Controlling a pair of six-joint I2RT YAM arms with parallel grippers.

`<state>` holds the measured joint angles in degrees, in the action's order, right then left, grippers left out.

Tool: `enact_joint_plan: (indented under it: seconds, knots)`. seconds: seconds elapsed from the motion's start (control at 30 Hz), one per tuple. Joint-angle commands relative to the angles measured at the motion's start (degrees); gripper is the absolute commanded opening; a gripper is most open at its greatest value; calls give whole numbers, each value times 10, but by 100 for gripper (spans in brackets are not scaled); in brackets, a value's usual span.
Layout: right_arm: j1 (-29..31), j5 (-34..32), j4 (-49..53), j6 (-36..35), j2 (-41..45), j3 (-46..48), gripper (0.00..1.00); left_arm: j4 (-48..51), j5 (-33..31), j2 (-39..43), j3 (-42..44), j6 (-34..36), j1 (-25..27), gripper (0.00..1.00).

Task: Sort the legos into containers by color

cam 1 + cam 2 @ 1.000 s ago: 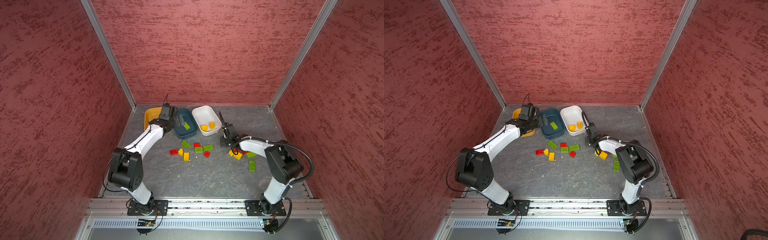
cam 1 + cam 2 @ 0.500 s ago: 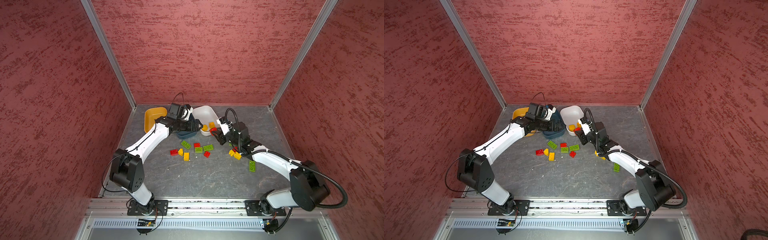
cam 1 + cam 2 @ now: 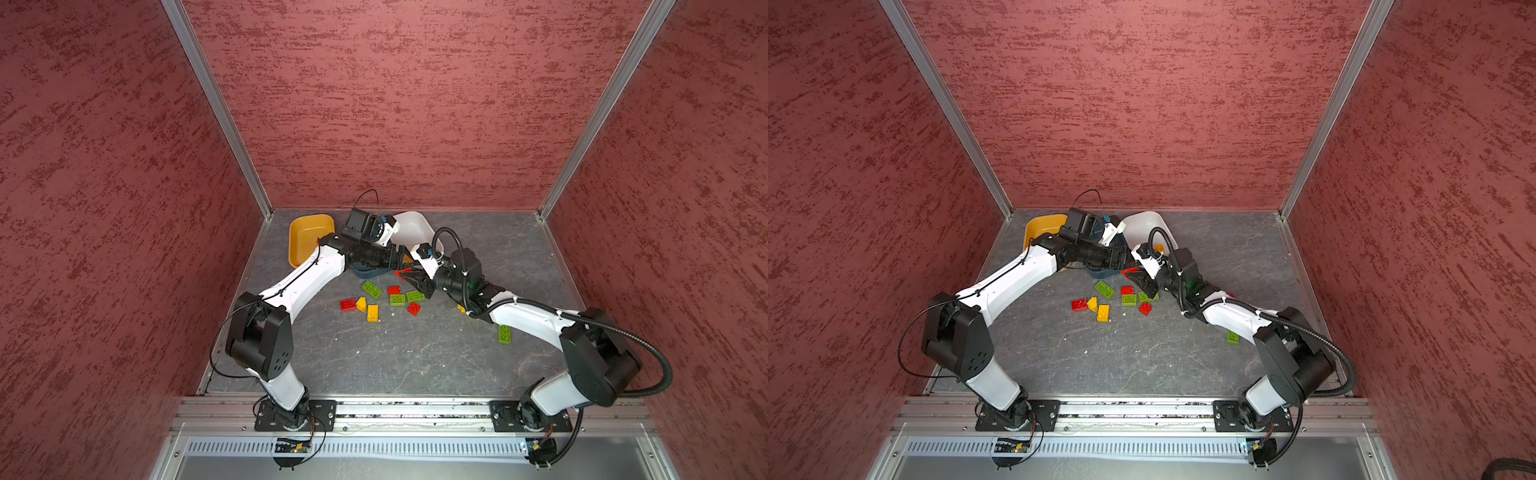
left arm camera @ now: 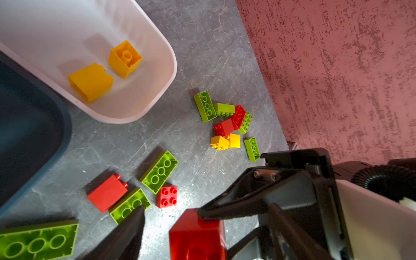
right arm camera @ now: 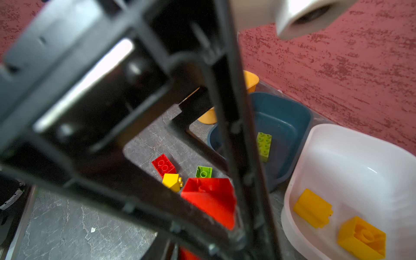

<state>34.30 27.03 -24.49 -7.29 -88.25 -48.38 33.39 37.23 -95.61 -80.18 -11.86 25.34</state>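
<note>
Two yellow studded plastic bricks (image 4: 90,82) inside white rounded plastic tub (image 4: 144,99); dark teal plastic tub (image 4: 33,135) just beside it. Loose red, green, yellow bricks (image 4: 158,172) on grey marbled bench (image 4: 202,45). Black right tool (image 4: 213,231) pinches red plastic brick (image 4: 193,240).

Mustard yellow tub (image 3: 309,239), dark teal tub (image 5: 288,112) and white tub (image 4: 56,27) stand along the bench (image 3: 374,357) back edge, the yellow one nearest the left corner. Teal holds one green oblong brick (image 5: 263,144), studs showing. White holds two yellow bricks (image 4: 90,82). Red brick (image 4: 195,234) is clamped aloft in the right gripper (image 3: 406,276). Loose red, green and yellow bricks (image 3: 372,289) lie mid-bench, and another cluster (image 4: 227,126) lies nearer the right edge.
</note>
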Motion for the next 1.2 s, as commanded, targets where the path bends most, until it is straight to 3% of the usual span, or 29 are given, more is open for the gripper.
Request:
enact_joint_plan:
  seconds: [0.0,0.33,0.47,0.7,0.9,0.93,0.97,1.17]
  knots:
    - [4,14,-57,-16,-3,-23,19,35,26,0,4,29,-3,67]
    - [9,-22,-71,-33,-11,-29,18,127,45,-5,-17,103,-9,44]
    - [10,-27,-83,-32,-10,-24,18,118,68,-5,-16,99,-24,28]
    - [10,-25,-83,-33,-17,-23,23,85,64,8,-14,75,-48,19]
    - [10,-9,-67,-15,-24,-26,56,66,-3,24,-12,56,-75,17]
    - [10,-7,-65,-10,-24,-24,72,57,-20,27,-8,47,-84,17]
    - [10,-8,-62,-7,-22,-19,98,48,-40,30,-3,36,-94,17]
    - [10,-82,-85,26,6,26,99,11,-209,41,16,-31,-148,17]
